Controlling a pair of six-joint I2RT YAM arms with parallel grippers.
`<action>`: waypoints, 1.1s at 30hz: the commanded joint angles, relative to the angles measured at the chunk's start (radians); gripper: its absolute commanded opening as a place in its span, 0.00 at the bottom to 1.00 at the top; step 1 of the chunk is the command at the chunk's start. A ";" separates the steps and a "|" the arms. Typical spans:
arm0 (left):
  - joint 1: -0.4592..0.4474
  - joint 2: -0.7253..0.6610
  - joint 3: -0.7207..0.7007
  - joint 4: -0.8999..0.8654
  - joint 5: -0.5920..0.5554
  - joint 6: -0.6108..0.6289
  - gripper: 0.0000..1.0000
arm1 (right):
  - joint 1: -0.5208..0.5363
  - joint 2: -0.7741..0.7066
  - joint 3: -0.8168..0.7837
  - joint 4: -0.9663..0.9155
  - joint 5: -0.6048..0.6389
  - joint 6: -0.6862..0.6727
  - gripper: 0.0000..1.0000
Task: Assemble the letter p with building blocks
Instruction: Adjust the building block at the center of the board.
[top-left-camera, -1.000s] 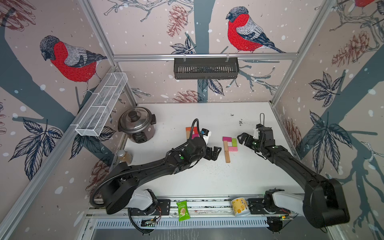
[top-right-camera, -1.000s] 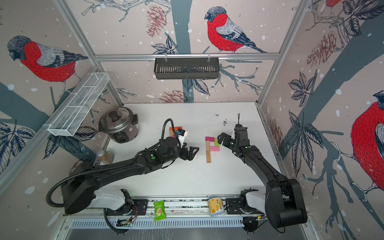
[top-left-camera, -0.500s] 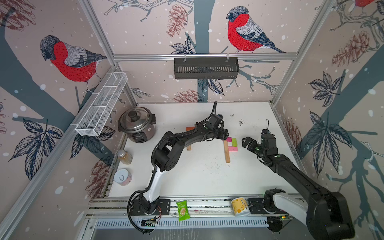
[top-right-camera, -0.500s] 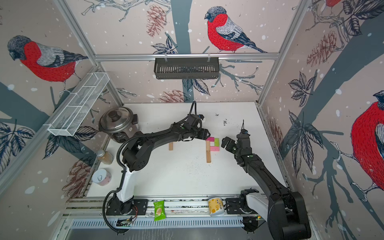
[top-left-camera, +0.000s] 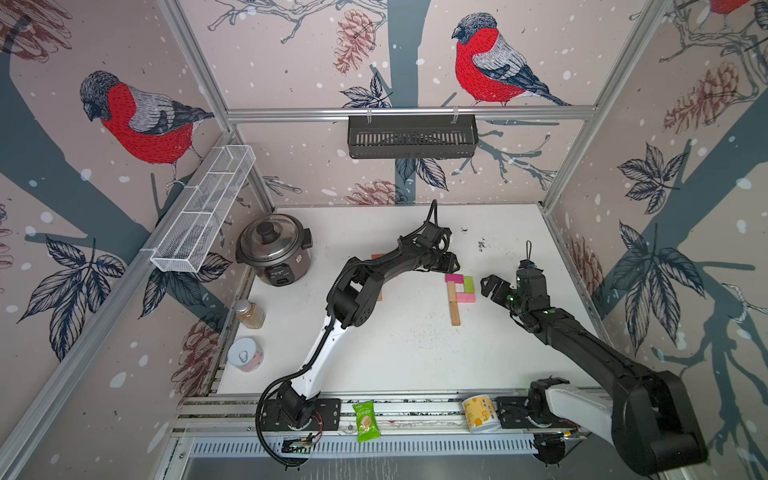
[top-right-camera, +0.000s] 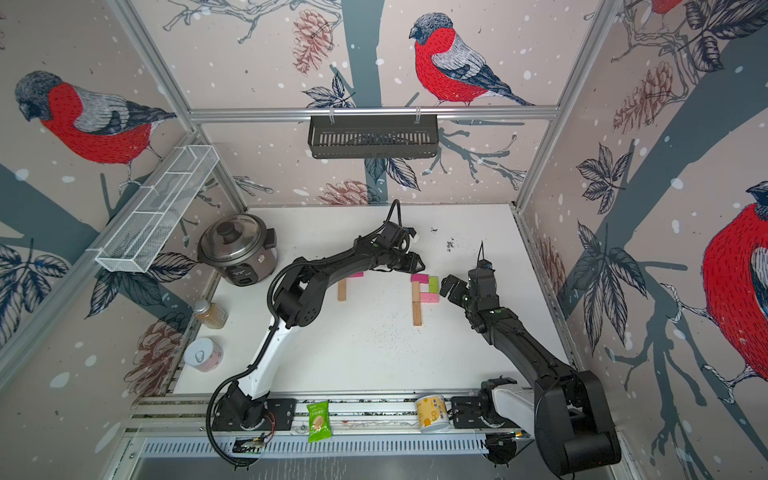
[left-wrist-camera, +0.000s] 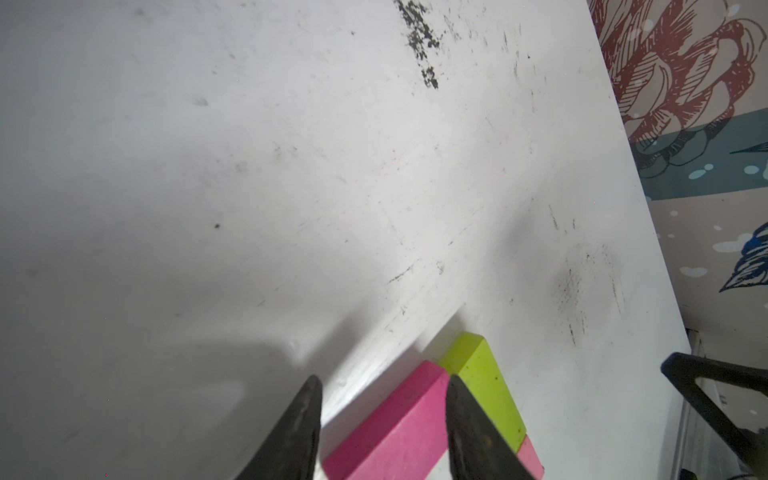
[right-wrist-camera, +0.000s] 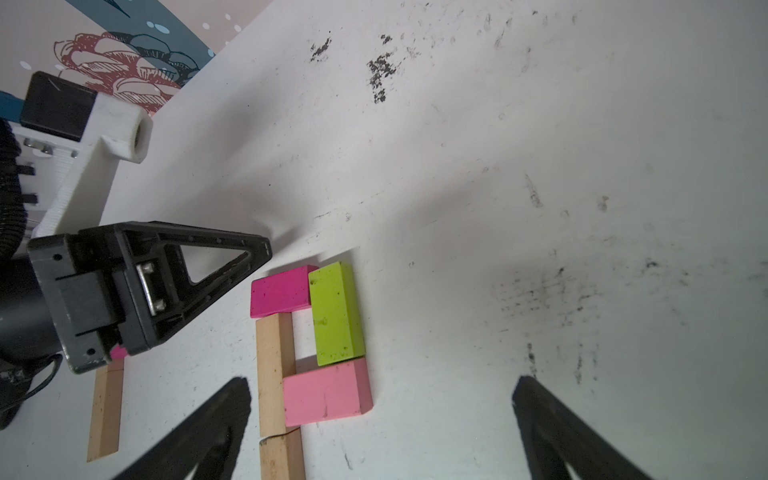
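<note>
The letter p lies flat at mid table: a tan stem (top-left-camera: 454, 305), a magenta block (top-left-camera: 453, 277) across its top, a lime-green block (top-left-camera: 468, 284) and a pink block (top-left-camera: 466, 297) closing the loop. My left gripper (top-left-camera: 453, 266) hovers at the magenta block's (left-wrist-camera: 395, 424) far side. Its jaws stand partly apart, with bare table between one fingertip (left-wrist-camera: 313, 386) and the block; they hold nothing. To the right of the pink block (right-wrist-camera: 326, 392), my right gripper (right-wrist-camera: 382, 415) is wide open and empty. Spare building blocks, one tan (top-right-camera: 341, 289) and one magenta (top-right-camera: 355, 274), lie under the left arm.
A rice cooker (top-left-camera: 274, 249) stands at the back left. A jar (top-left-camera: 250, 313) and a can (top-left-camera: 245, 354) sit by the left wall. On the front rail are a green snack packet (top-left-camera: 365, 420) and a yellow cup (top-left-camera: 478, 413).
My left arm has swung from the middle of the table to the far side of the letter, and its jaws have narrowed. My right gripper has drawn back a little from the blocks.
</note>
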 joint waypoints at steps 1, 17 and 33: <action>0.006 0.023 0.014 -0.044 0.054 0.007 0.45 | 0.006 0.007 0.009 0.024 0.021 -0.002 1.00; 0.006 0.010 -0.071 0.017 0.103 -0.041 0.41 | 0.027 0.053 0.026 0.022 0.026 -0.011 1.00; 0.011 0.030 -0.037 0.018 0.112 -0.052 0.41 | 0.036 0.094 0.044 0.021 0.026 -0.017 1.00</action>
